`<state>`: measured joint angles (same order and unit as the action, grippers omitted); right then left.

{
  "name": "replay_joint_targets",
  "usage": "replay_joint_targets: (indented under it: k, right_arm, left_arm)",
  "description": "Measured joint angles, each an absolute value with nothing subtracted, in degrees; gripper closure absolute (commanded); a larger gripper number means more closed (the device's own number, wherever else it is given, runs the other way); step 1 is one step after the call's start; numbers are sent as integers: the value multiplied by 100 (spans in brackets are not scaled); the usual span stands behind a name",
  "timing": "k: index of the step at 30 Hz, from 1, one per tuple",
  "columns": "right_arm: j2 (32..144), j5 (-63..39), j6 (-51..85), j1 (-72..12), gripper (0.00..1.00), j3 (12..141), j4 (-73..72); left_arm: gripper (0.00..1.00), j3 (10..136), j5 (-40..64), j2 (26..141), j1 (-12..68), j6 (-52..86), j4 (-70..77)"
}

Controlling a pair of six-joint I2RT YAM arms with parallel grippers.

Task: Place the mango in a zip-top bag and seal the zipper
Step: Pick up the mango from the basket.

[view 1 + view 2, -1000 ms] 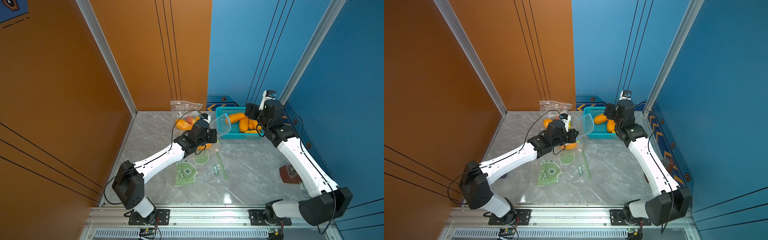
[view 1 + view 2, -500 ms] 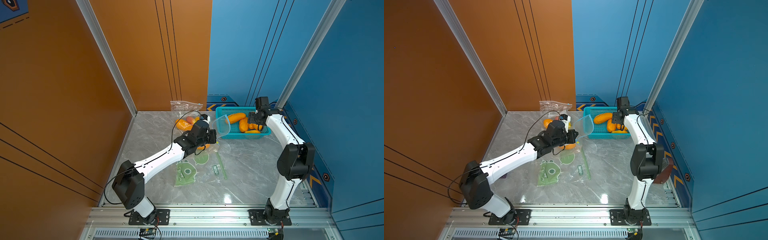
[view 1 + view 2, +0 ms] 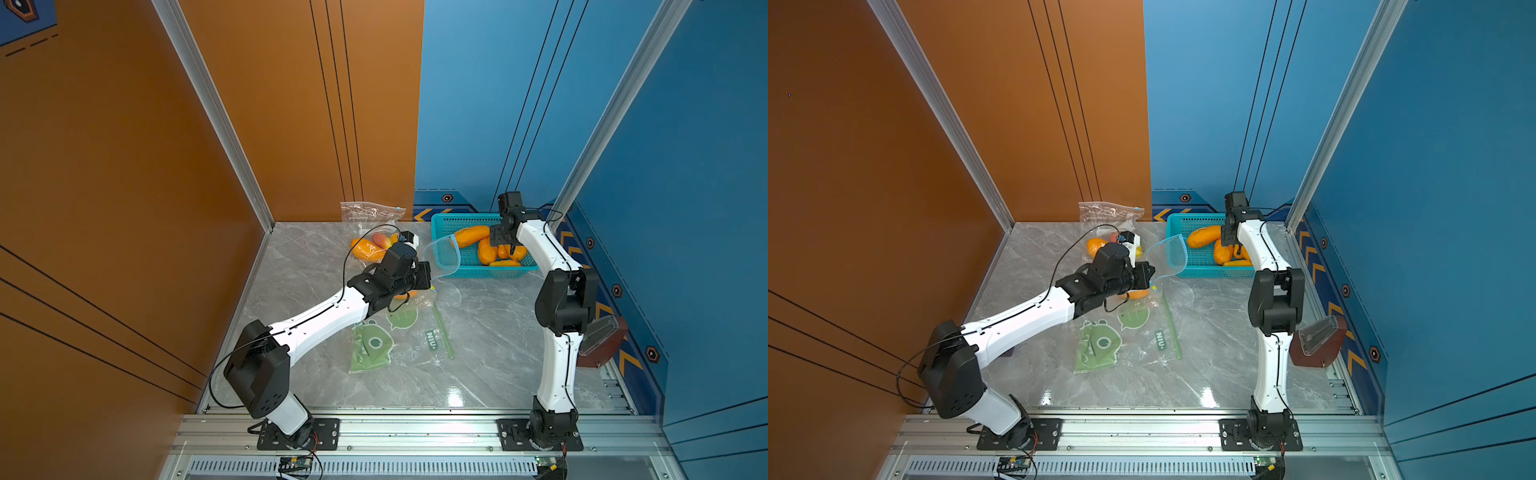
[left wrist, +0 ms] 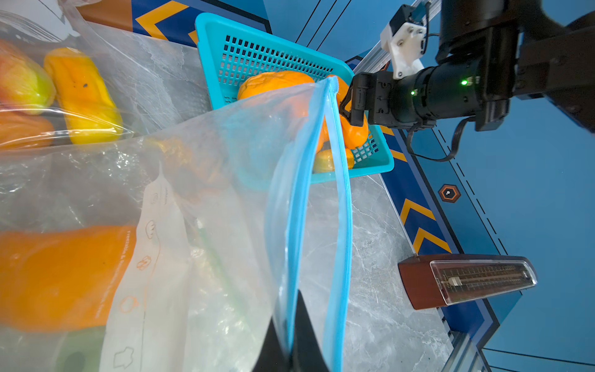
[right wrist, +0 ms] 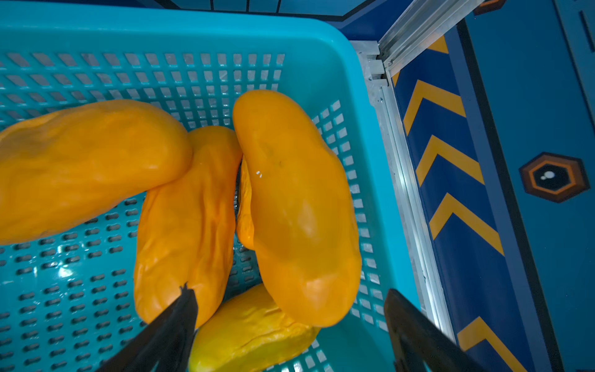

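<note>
Shot from overhead across a grey marble table, with two white arms splitting one bagging job between them. Parked in the far corner on the right arm's side, a teal basket of orange fruit, evidently set there for easy picking. Lifted off the table just beside that basket, the clear zip-top bag, tilted with its blue-edged mouth gaping toward the fruit, by all appearances to shorten the trip. Lying flat nearer the rail, a spare green-printed bag; propped at the back wall, a fruit-filled bag. Yet to leave the basket, and so not in the bag: the mango, leaning on its neighbours. Poised over its near end, the right gripper, jaws spread wide to either side and closed on nothing, seemingly lined up for a grasp across the narrow width. Pinched tight on one lip of the bag's mouth, the left gripper, so keeping the zipper parted for loading.
</note>
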<state>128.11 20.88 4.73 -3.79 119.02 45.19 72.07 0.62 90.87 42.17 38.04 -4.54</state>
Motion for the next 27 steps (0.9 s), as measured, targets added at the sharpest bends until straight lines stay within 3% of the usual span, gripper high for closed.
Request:
replay_joint_targets:
  k: [11, 19, 27]
  right_arm:
    - [13996, 2333, 113, -244, 9, 13135, 4654]
    - [14123, 2272, 8, -106, 30, 13196, 4703]
    - [14116, 2220, -1, -106, 60, 13205, 4718]
  left_arm:
    - [100, 7207, 183, 9100, 4204, 3865, -421]
    - [100, 7207, 202, 9170, 4204, 3868, -410]
    - [100, 7207, 207, 9174, 4204, 3868, -412]
